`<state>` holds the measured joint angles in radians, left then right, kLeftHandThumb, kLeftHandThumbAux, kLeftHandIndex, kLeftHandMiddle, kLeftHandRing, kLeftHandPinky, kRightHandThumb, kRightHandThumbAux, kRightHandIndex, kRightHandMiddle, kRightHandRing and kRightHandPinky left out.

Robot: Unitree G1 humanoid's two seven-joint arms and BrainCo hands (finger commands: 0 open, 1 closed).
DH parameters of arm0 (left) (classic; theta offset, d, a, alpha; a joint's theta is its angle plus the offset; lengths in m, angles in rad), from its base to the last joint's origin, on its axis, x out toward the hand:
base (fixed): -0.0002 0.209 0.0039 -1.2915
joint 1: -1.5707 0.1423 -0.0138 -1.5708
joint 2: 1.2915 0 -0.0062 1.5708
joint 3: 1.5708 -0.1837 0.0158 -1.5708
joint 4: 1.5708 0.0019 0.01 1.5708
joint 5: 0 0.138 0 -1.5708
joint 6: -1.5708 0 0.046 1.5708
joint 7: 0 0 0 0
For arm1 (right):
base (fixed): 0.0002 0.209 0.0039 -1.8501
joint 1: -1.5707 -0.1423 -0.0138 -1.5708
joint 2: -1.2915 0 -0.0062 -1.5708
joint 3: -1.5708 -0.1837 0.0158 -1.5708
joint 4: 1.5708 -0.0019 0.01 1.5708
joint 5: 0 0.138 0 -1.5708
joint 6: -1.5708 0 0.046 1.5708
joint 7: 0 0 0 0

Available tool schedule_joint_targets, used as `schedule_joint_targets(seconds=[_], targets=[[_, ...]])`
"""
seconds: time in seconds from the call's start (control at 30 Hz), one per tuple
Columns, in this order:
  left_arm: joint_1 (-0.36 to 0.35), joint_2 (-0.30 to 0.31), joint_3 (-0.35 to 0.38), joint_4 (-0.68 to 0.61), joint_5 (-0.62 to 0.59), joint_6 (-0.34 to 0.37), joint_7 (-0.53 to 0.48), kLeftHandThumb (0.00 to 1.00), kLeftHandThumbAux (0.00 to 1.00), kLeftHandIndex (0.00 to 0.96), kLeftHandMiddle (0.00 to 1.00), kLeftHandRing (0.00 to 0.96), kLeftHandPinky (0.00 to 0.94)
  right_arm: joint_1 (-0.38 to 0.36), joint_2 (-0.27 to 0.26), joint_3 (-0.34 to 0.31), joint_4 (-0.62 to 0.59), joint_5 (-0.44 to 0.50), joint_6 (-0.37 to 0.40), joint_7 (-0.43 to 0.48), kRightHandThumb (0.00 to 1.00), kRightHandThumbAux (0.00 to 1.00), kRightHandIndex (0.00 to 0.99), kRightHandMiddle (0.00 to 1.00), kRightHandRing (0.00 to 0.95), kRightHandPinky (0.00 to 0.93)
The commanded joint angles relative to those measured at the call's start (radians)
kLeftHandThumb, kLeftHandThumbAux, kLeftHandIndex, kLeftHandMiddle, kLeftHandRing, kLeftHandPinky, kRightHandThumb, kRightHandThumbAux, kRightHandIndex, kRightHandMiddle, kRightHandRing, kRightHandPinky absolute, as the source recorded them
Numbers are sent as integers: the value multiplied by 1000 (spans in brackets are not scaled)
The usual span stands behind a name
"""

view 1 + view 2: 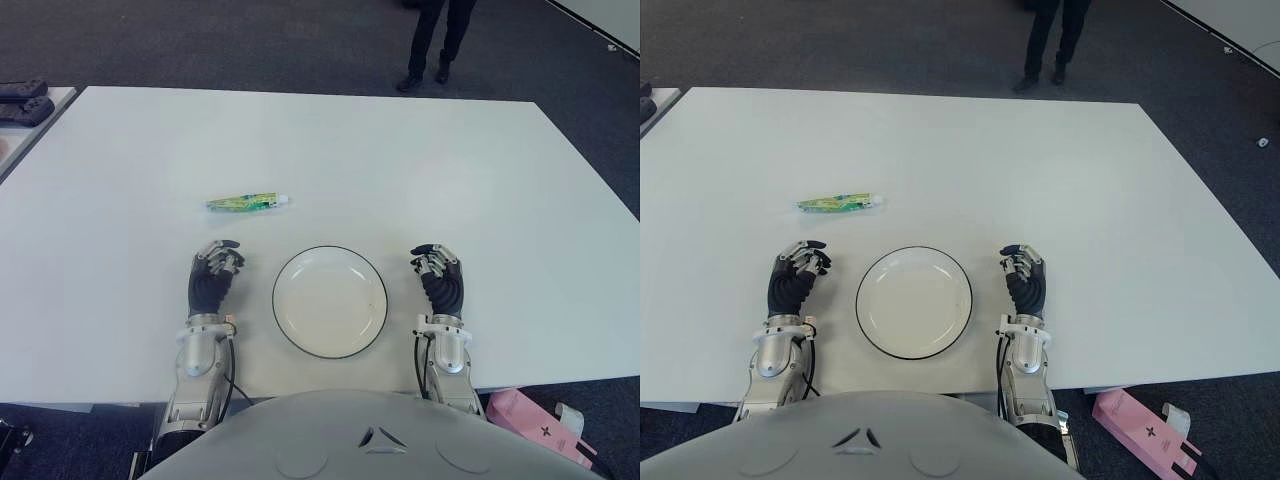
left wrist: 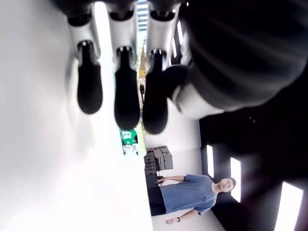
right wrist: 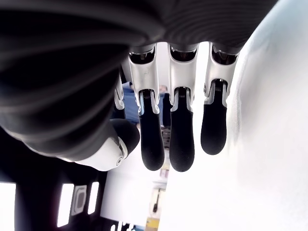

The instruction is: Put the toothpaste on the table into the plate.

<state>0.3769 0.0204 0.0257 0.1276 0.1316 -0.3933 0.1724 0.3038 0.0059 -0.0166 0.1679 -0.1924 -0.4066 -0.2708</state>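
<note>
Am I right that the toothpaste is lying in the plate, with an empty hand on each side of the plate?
Not quite. The toothpaste lies on the table, beyond the plate and nearer the left hand; the plate holds nothing, as the left eye view shows. The rest stands: the right hand is empty too.

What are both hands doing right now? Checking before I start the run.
Left hand: open, fingers relaxed, holding nothing, left of the white black-rimmed plate.
Right hand: open, holding nothing, right of the plate.
</note>
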Motion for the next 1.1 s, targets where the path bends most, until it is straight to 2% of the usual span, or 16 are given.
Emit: schedule_joint_targets(seconds=[0.03, 0.27, 0.43, 0.53, 0.93, 1.0, 1.1], targets=[[-5, 27, 3, 14, 99, -8, 55, 704, 719, 433, 581, 562, 557, 8, 9, 5, 14, -11, 21, -6, 714, 729, 429, 478, 514, 516], [-28, 96, -3, -29, 315, 56, 149, 701, 721, 433, 581, 563, 558, 3, 14, 3, 25, -8, 10, -13, 711, 729, 429, 485, 509, 512], [-60, 142, -9, -75, 436, 101, 196, 700, 722, 434, 621, 616, 627, -2, 16, 2, 36, -6, 0, -16, 709, 729, 428, 488, 507, 508], [-100, 178, -20, -91, 506, 121, 218, 700, 722, 434, 649, 642, 629, -6, 17, 1, 43, -3, -2, -16, 709, 729, 428, 489, 505, 505], [-246, 342, -48, -42, 661, 145, 246, 704, 723, 437, 734, 717, 693, -23, 17, -2, 67, -9, 0, -27, 707, 728, 428, 492, 498, 499], [-268, 366, -58, -37, 680, 154, 240, 705, 722, 437, 734, 716, 686, -26, 16, -2, 71, -12, 0, -30, 706, 728, 428, 492, 499, 501], [-314, 405, -73, -19, 707, 171, 219, 706, 721, 435, 699, 678, 626, -29, 15, -1, 76, -15, -1, -34, 706, 728, 428, 492, 498, 501]])
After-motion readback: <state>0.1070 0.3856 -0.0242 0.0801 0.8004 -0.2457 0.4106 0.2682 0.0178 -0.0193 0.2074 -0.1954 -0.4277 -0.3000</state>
